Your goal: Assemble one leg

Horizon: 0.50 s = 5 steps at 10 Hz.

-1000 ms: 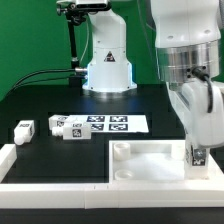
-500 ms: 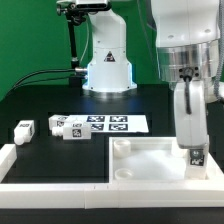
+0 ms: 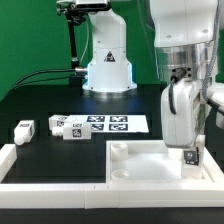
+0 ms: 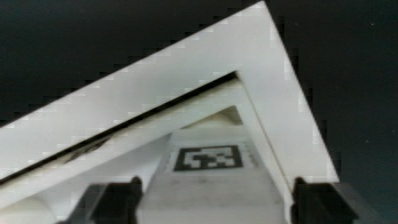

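The fingers [image 3: 190, 152] open around the upright leg [image 3: 190, 156], long axis vertical, its lower end in the tray-like panel [image 3: 150, 165] corner beneath them

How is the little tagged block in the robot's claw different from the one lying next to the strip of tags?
The leg in the gripper stands upright at the large white panel; the leg beside the marker board lies flat on the table, untouched. The first is being released, the second free. Both are white and tagged.
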{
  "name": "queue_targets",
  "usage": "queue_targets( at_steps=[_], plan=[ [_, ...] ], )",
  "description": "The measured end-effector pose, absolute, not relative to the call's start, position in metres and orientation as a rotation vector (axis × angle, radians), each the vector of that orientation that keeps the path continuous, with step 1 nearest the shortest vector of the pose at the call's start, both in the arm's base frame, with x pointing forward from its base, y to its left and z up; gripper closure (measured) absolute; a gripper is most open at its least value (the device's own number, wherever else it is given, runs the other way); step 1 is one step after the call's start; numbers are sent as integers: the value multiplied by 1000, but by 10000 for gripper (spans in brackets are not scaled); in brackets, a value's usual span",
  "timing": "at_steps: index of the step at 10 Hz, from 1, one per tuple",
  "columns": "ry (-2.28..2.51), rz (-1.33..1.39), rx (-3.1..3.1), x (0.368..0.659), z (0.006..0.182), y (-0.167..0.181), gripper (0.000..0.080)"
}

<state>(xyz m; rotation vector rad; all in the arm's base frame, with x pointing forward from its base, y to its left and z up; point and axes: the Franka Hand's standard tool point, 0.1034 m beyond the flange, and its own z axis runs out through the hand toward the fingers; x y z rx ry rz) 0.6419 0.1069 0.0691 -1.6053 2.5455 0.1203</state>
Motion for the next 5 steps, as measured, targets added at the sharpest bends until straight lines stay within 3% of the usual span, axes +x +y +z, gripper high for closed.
queue_targets(
  at_steps=[1, 2, 4, 5],
  plan=[
    [2539, 117, -1607, 643, 71, 108, 273],
    [2517, 110, -1608, 646, 82, 113, 177],
    [2451, 102, -1636, 652, 113, 113, 155],
    [2446, 106, -1643, 652, 116, 113, 151]
  ],
)
